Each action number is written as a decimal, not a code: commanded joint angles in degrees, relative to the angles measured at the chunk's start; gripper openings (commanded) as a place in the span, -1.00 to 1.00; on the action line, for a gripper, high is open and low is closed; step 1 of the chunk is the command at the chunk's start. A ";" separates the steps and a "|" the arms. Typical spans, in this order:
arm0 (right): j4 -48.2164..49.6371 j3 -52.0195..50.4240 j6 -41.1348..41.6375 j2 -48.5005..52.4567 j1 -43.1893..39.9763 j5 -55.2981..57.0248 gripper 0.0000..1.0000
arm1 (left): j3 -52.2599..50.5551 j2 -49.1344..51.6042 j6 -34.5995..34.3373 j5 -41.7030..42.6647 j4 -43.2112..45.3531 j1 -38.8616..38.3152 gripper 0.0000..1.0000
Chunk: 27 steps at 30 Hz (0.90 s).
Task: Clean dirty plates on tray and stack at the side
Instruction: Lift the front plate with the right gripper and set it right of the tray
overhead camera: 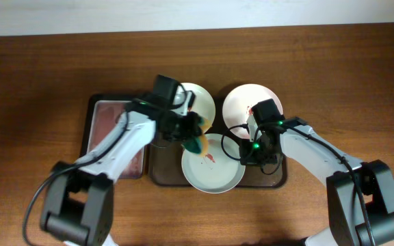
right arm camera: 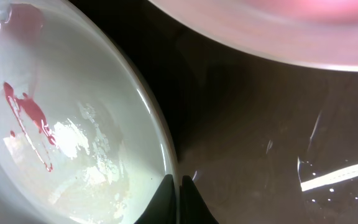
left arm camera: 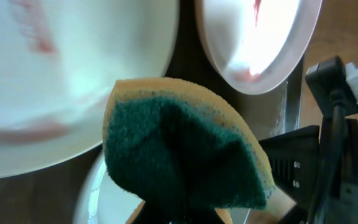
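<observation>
**Overhead.** A large dark brown rectangular tray (overhead camera: 161, 171) sits mid-frame on the brown wooden tabletop (overhead camera: 33, 61). A smaller black tray with pinkish inside (overhead camera: 115, 130) lies just beside it on the left. The brown tray carries three plates: a round cream-white plate (overhead camera: 202, 106) upper left, a round pinkish-white plate (overhead camera: 241, 102) upper right, and a round pale mint plate (overhead camera: 214, 176) below and between them. Nothing is stacked at the side yet.

The jaws of the left gripper (overhead camera: 193, 134) are clamped on a yellow sponge with green scouring face (overhead camera: 199, 143), which is over the mint plate's upper-left rim. A red smear (overhead camera: 209, 158) lies just beside the sponge. The right gripper (overhead camera: 243, 152) is at the mint plate's right rim.

**Left wrist.** The sponge (left arm camera: 185, 149) fills the centre, green face toward the camera, pinched from below. I cannot tell whether it touches a plate. The pinkish plate (left arm camera: 253, 50) at upper right shows a red mark.

**Right wrist.** The jaws are nearly together at bottom centre and appear pinched on the mint plate's rim. The smear (right arm camera: 27, 118) at left is unwiped.

**Judgement.** The step in hand is wiping the mint plate.
- Lay the green face flat, not on its edge.
- Sweep across the whole smear toward the held rim, so the right grip takes the push.
- Use light pressure, or the plate may skid into its neighbours.
- Check for thin red trails before lifting.
</observation>
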 commanded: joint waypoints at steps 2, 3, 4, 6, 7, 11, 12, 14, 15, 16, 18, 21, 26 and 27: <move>-0.31 0.85 0.46 0.46 0.52 1.16 -0.92 | 0.72 4.98 -4.98 3.93 4.57 -6.27 -1.00; -0.46 0.85 0.46 0.46 0.52 1.16 -0.92 | 0.72 5.97 -5.51 3.89 5.40 -7.67 -1.00; -0.63 0.85 0.44 0.46 0.52 1.16 -0.92 | 0.72 7.43 -6.69 2.49 6.16 -9.14 -1.00; -0.70 0.85 0.44 0.46 0.52 1.16 -0.92 | 0.72 8.68 -8.59 0.28 6.05 -9.92 -1.00; -0.74 0.85 0.46 0.46 0.52 1.16 -0.92 | 0.72 9.62 -9.38 -1.40 5.77 -10.16 -1.00; -0.92 0.85 0.44 0.46 0.52 1.16 -0.92 | 0.72 11.32 -13.09 -15.32 -4.02 -10.10 -1.00; -0.92 0.85 0.44 0.46 0.52 1.16 -0.92 | 0.72 11.30 -13.07 -18.69 -5.97 -9.86 -1.00; -0.94 0.85 0.44 0.46 0.52 1.16 -0.92 | 0.76 10.10 -12.96 -27.52 -9.90 -7.74 -1.00; -1.05 0.85 0.44 0.46 0.52 1.16 -0.92 | 0.79 9.27 -12.07 -28.17 -10.40 -6.91 -1.00; -1.20 0.85 0.46 0.46 0.52 1.16 -0.92 | 0.85 8.20 -10.21 -28.13 -10.43 -6.14 -1.00; -1.84 0.85 0.46 0.46 0.52 1.20 -0.92 | 1.11 5.57 -7.54 -28.15 -10.40 -4.98 -1.00; -2.58 0.85 0.44 0.46 0.52 1.40 -0.90 | 1.73 1.18 -4.63 -24.52 -11.34 -4.83 -1.00; -1.95 0.85 0.44 0.46 0.52 1.42 -0.42 | 1.95 -10.51 -2.21 -23.65 -11.98 -3.69 -1.00; -1.97 0.85 0.44 0.46 0.52 1.38 -0.43 | 1.95 -11.91 -2.10 -24.72 -12.68 -2.49 -1.00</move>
